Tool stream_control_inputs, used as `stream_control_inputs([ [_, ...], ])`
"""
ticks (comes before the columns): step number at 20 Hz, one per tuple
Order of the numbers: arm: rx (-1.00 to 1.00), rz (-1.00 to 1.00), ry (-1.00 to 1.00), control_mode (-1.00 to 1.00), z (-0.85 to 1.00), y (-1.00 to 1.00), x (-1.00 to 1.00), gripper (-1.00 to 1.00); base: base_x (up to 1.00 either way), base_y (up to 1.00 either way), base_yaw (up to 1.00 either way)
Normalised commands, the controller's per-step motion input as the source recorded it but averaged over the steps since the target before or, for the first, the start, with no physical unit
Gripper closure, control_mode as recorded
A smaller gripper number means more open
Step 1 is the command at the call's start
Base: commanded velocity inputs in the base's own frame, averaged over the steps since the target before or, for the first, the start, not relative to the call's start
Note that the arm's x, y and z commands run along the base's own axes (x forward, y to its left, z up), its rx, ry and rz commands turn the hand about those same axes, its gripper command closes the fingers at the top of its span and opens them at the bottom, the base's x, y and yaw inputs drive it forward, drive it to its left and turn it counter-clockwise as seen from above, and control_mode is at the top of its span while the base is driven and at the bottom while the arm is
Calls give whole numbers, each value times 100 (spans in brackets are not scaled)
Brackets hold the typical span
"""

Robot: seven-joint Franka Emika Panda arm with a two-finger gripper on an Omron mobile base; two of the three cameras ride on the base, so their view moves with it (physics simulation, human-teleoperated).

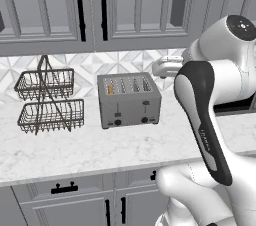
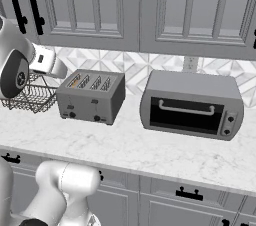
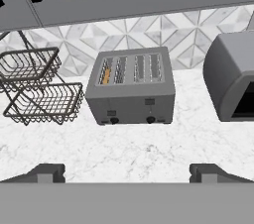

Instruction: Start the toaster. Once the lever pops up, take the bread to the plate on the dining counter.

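1. Gripper (image 3: 127,172): held above the worktop in front of the toaster, well apart from it; its 2 finger tips stand wide apart with nothing between them.
2. Toaster (image 3: 130,89): on the marble worktop (image 1: 75,150) against the tiled wall, its long axis running along the wall, 4 slots up, levers and knobs facing the robot.
3. Bread (image 3: 105,76): an orange sliver sunk in the slot nearest the rack.
4. Progress, as I judge it: the left lever looks pushed down, so the toaster is started; the pop-up, lifting and carrying to the plate all remain.
5. Wire basket rack (image 1: 46,101): just beside the toaster, on its left.
6. Toaster oven (image 2: 191,105): near, on its right.
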Motion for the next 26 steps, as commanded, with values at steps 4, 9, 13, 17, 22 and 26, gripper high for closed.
stream_control_inputs([
  [4, 0, 0, 0, -100, 0, 0, 0, -100, 0, 0, 0],
  [9, 0, 0, 0, -100, 0, 0, 0, -100, 0, 0, 0],
  [13, 0, 0, 0, -100, 0, 0, 0, -100, 0, 0, 0],
  [17, 0, 0, 0, -100, 0, 0, 0, -100, 0, 0, 0],
  [22, 0, 0, 0, -100, 0, 0, 0, -100, 0, 0, 0],
  [26, 0, 0, 0, -100, 0, 0, 0, -100, 0, 0, 0],
])
